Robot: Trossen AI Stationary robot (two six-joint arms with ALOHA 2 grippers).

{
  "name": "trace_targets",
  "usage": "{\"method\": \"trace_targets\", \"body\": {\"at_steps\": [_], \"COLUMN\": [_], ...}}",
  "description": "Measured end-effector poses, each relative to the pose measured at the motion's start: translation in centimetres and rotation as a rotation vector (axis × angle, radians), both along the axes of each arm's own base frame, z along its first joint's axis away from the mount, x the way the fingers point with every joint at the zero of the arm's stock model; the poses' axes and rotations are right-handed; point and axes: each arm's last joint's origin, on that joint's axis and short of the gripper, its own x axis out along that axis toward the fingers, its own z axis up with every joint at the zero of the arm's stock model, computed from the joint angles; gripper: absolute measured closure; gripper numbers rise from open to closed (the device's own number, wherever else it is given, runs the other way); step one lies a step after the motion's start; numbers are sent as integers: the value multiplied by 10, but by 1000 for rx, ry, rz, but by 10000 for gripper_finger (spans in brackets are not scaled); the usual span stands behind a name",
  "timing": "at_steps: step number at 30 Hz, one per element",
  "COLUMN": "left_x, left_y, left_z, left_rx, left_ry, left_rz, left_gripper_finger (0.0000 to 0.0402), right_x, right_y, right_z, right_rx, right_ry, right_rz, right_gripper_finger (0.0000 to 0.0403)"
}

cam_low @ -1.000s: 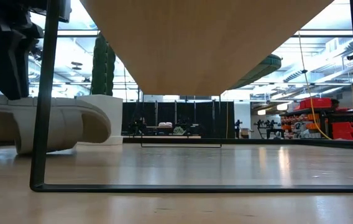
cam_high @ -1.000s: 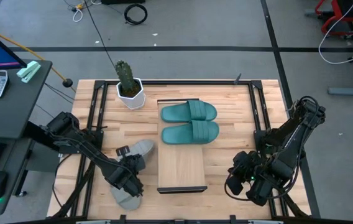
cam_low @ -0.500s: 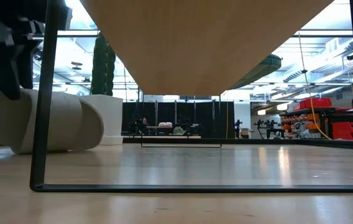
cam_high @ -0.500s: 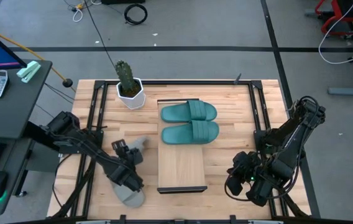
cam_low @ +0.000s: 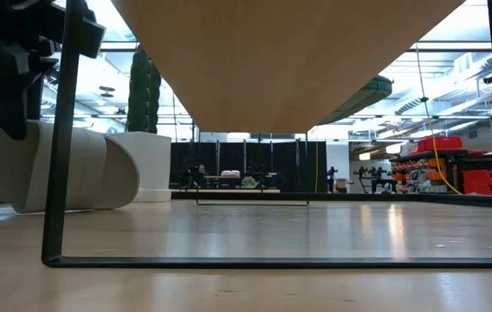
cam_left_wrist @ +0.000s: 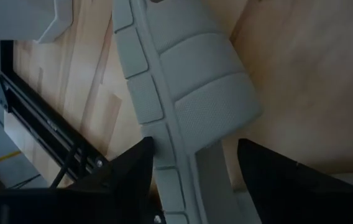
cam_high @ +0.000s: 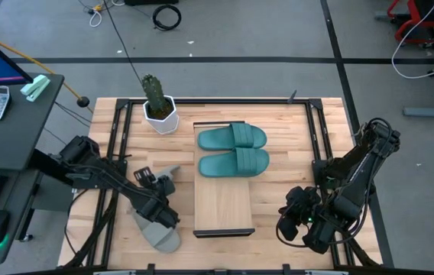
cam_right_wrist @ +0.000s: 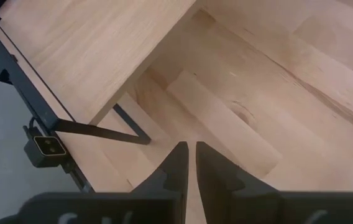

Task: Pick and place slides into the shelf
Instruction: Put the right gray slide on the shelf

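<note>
Two teal slides lie side by side on the far half of the shelf, soles down. Two grey slides rest on the tabletop left of the shelf, one nearer the far side, one nearer the front. My left gripper is open above them; in the left wrist view its fingers stand on either side of a grey slide, which shows a ribbed strap and a blocky sole edge. My right gripper hangs shut over bare table right of the shelf. My left gripper comes at the grey slide slanting down from the table's left. One finger stands right beside the sole's blocky edge, the other is off the strap side. I cannot tell whether either finger touches it.
A cactus in a white pot stands at the far left of the table. Black frame rails run along the table's sides. The shelf's black leg stands in front of the grey slide in the low view.
My left gripper has opened and let go of the grey slide. It has swung a little toward the table's far edge and tipped. The slide has turned where it lies: the low view showed its toe in profile, and shows its rounded strap now.
</note>
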Motion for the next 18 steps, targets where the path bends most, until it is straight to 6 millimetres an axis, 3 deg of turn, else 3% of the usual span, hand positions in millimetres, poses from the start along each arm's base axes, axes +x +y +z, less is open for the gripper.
{"method": "trace_targets", "body": {"at_steps": [13,18], "left_x": [-5,-3], "left_y": [5,11], "left_z": [22,22], "left_rx": [-131,-115], "left_ry": [-114,-114], "left_rz": [103,106], "left_gripper_finger": [163,165], "right_x": [0,0], "right_y": [0,0], "right_z": [0,0], "right_rx": [-4,-9], "right_ry": [-5,-8], "right_rz": [1,3], "right_gripper_finger": [364,364]}}
